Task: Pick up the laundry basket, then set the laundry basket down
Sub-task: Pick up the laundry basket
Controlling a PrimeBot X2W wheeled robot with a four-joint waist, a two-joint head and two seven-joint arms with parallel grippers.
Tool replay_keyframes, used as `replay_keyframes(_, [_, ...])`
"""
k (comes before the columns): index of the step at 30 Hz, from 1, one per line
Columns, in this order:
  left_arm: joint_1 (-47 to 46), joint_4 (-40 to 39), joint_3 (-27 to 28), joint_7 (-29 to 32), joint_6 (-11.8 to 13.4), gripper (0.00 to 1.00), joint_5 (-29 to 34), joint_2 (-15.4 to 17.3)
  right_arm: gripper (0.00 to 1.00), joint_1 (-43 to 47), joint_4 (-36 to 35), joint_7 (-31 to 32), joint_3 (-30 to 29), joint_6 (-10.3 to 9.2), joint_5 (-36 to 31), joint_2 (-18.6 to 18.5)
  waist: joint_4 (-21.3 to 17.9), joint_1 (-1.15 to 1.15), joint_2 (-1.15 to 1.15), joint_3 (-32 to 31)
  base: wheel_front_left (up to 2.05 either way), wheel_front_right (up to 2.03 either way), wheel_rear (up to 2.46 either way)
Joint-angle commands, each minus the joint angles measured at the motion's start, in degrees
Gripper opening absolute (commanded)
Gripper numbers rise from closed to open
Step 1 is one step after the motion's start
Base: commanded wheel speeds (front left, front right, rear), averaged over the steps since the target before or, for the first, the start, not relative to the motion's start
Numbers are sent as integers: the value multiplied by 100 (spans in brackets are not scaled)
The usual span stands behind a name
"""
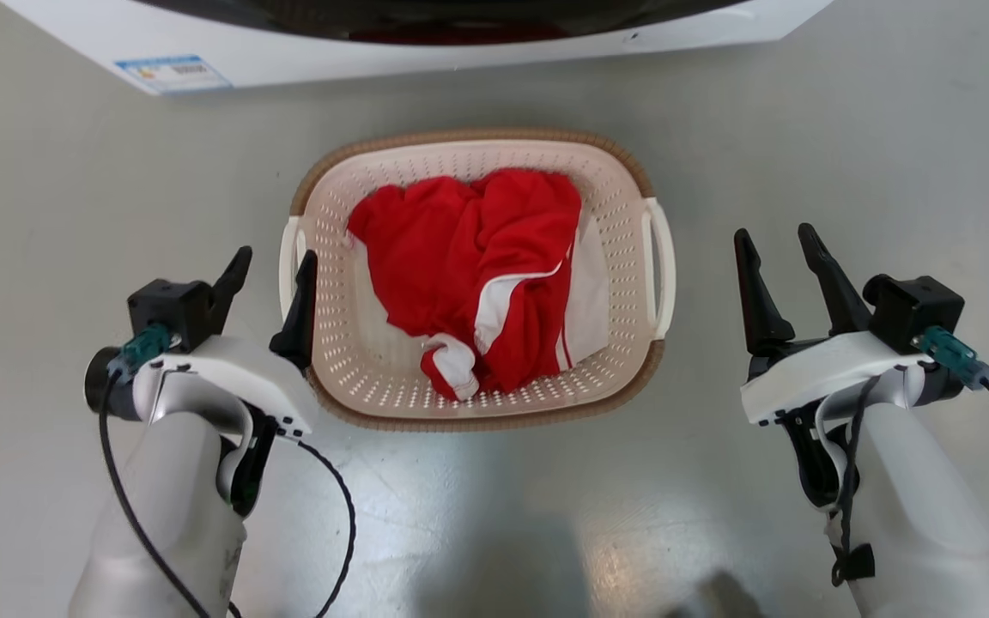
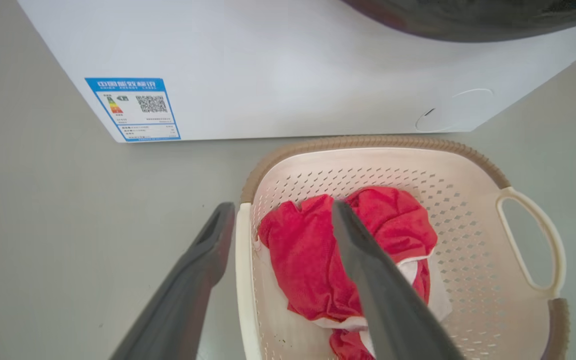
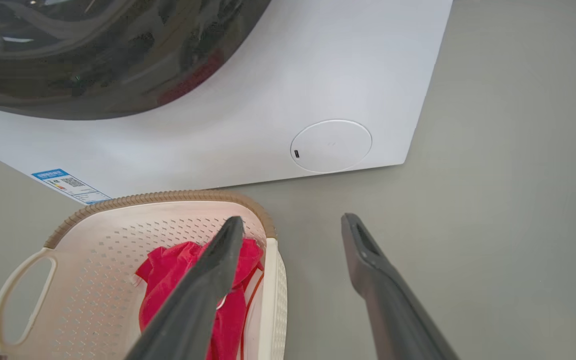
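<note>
Both gape empty: left gripper astride a handle of the laundry basket, right gripper apart. Lifting unevenly, we risk tipping it.

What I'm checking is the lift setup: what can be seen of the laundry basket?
The laundry basket is cream perforated plastic, rounded-rectangular, with a brown woven-look rim and white loop handles on both short sides. It stands upright on the grey floor before the washing machine, holding a red garment with white trim. The left gripper, jaws open, straddles its left side, one inside, one outside; contact cannot be told. The right gripper is apart from it.
</note>
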Motion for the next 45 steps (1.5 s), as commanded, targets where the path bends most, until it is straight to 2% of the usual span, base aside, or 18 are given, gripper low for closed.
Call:
replay_keyframes(1, [-105,55,80,-35,-33,100,-40,169,100,6,9,-62,165,37,46,1,77,0,0,156,0,0,0])
replay_keyframes(17, [-1407,1652,-522,-35,-33,100,-578,77,100,-1031,1274,-62,797,37,280,-51,279,0,0,1149,0,0,0])
replay_keyframes(30, [-1898,2154,-1145,-35,-33,100,-1046,-7,100,-1609,2018,-62,1407,37,664,-69,352,0,0,1475,0,0,0])
replay_keyframes(31, [-1929,2189,-1204,-35,-33,100,-1097,-12,99,-1639,2047,-62,1440,37,693,-71,356,0,0,1490,0,0,0])
replay_keyframes(32, [-1957,2219,-1256,-35,-33,100,-1151,-14,86,-1664,2077,-62,1471,37,724,-73,357,0,0,1501,0,0,0])
replay_keyframes(33, [-1983,2251,-1304,-35,-33,96,-1207,-14,65,-1687,2113,-62,1497,37,757,-71,358,0,0,1509,0,0,0])
replay_keyframes(34, [-2006,2290,-1355,-35,-33,77,-1269,-17,44,-1710,2149,-62,1521,37,789,-68,356,0,0,1513,0,0,0])
replay_keyframes(36, [-2042,2367,-1463,-35,-33,36,-1399,-24,20,-1742,2209,-62,1558,37,844,-64,351,0,0,1509,0,0,0])
replay_keyframes(37, [-2057,2404,-1523,-35,-33,16,-1465,-27,0,-1751,2248,-62,1576,37,881,-57,348,0,0,1502,0,0,0])
replay_keyframes(38, [-2071,2434,-1586,-35,-33,0,-1533,-30,0,-1760,2292,-62,1603,37,915,-52,348,0,0,1495,0,0,0])
replay_keyframes(45, [-2127,2544,-1945,-35,-33,0,-1942,30,0,-1830,2445,-62,1742,37,1100,-46,322,0,0,1353,0,0,0])
